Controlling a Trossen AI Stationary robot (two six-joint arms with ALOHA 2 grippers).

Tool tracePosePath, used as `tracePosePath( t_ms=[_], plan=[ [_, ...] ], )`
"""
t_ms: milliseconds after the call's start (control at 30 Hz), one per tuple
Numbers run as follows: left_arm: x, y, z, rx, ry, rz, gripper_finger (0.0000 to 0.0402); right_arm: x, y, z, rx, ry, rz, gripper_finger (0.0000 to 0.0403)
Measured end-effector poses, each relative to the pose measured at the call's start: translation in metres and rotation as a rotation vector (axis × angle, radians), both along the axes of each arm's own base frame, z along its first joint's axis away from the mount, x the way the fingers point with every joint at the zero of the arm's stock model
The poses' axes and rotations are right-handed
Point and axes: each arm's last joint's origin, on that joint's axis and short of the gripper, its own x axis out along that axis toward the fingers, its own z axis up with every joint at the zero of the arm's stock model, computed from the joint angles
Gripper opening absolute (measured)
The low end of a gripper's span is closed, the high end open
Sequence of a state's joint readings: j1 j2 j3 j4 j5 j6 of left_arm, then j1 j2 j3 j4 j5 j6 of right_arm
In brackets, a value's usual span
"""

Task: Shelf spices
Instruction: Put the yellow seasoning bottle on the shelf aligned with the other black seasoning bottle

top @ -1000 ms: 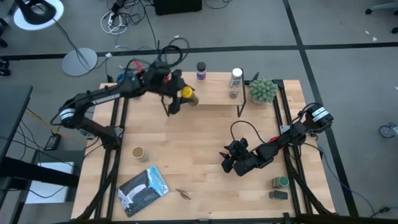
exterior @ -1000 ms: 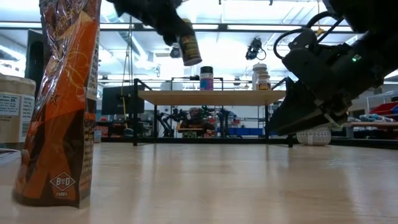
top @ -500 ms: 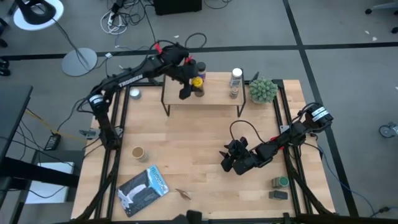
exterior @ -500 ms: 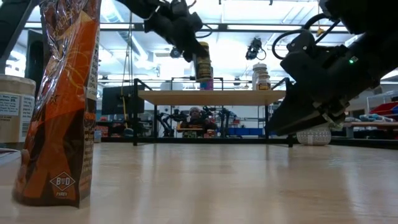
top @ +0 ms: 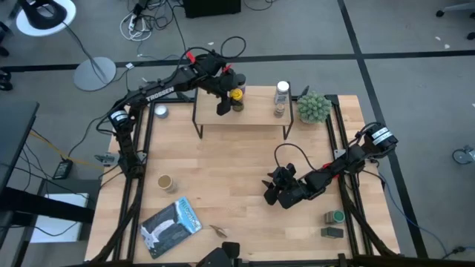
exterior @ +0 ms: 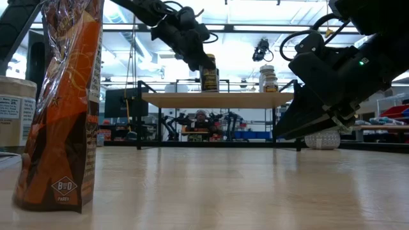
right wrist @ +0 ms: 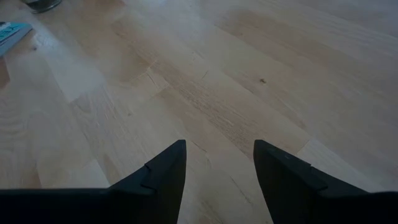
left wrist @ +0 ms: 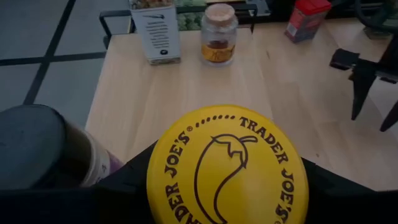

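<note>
A: While your left gripper sits over the shelf, it grips the yellow-lidded jar by its sides, jaws closed on it. Jar is upright, base at or just above the board; low view can't settle contact.

B: Why that spot?

A: It lands just beside the black-lidded jar, so you're filling that end of the row. White-capped bottle stands near the other end, gap left between. Wrist view also shows a tan-lidded jar across the board.

B: Right arm?

A: Your right gripper waits low over the bare tabletop, well apart from the shelf, fingers apart, nothing between them. Probably parked clear of the left arm's reach.

B: What's left?

A: Small tan jar near the blue-white packet, green tin by the right arm. My guess: release here only once the jar sits flat.
</note>
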State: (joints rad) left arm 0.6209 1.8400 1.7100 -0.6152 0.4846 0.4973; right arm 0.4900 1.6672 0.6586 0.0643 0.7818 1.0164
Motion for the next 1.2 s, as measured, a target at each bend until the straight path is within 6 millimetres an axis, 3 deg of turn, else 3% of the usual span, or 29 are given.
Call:
tracePosePath(
  t_ms=[733, 1200],
  plan=[
    [0.010, 0.008, -0.015, -0.028, 0.020, 0.093, 0.0226, -0.001, 0.000, -0.001, 0.009, 0.015, 0.009, 0.0187],
    [0.010, 0.008, -0.016, -0.020, 0.035, 0.112, 0.0270, -0.001, 0.000, -0.001, 0.009, 0.015, 0.009, 0.0187]
  ],
)
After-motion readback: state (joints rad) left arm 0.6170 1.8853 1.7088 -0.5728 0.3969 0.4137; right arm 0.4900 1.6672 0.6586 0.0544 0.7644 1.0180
